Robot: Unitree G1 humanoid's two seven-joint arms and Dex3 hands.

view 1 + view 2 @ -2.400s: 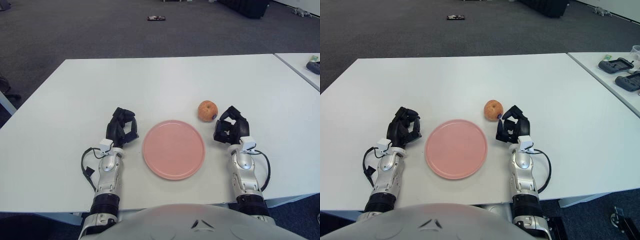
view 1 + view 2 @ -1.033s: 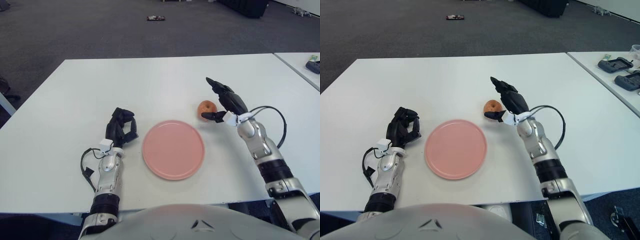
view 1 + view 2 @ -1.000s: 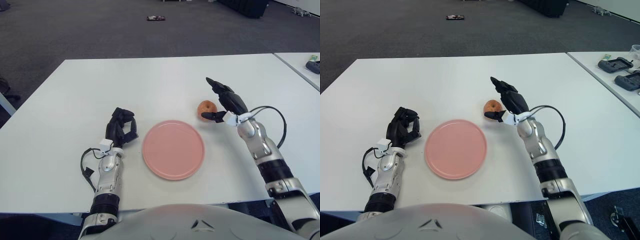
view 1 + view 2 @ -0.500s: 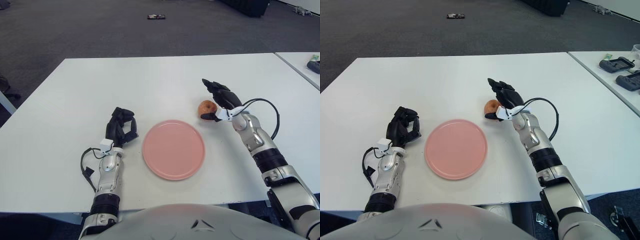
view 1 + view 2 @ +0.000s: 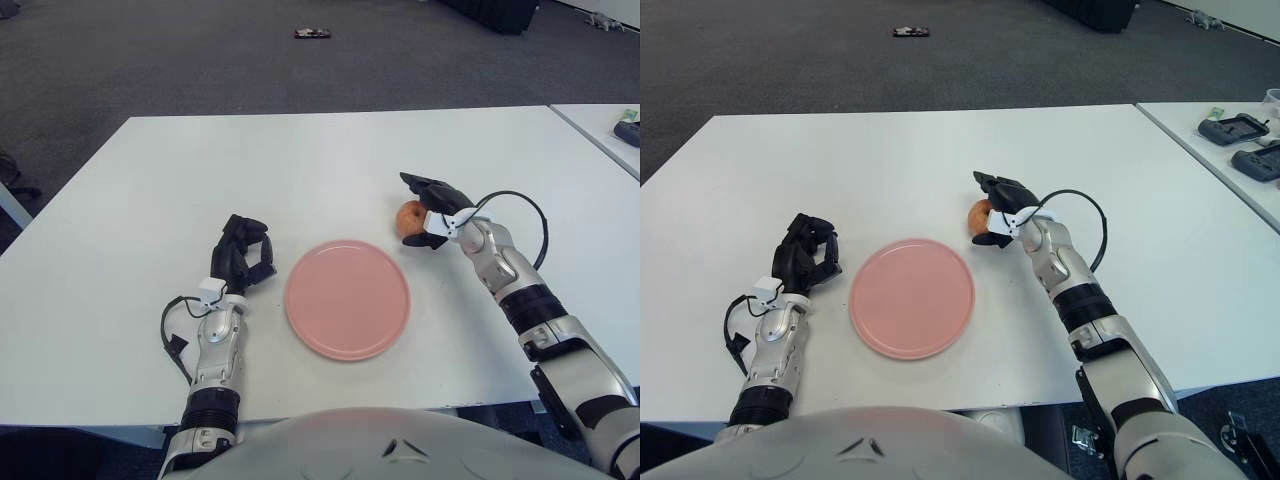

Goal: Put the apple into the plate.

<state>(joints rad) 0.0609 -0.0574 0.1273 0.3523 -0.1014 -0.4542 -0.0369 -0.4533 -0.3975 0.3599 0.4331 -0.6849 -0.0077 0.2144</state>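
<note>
An orange-red apple point(image 5: 407, 217) stands on the white table just past the upper right rim of the round pink plate point(image 5: 347, 298). My right hand point(image 5: 430, 212) is at the apple's right side. Its fingers curl over the top and its thumb hooks under the near side, so only the apple's left half shows. The apple still touches the table. My left hand point(image 5: 243, 255) shows to the left of the plate with its fingers curled, holding nothing.
A second white table point(image 5: 1230, 165) at the right carries dark handheld devices point(image 5: 1238, 130). A small dark object point(image 5: 312, 35) lies on the grey floor beyond the table's far edge.
My right hand has reached forward from beside the plate to the apple, then lowered and curled its fingers around it. The apple, plate and left hand have not moved.
</note>
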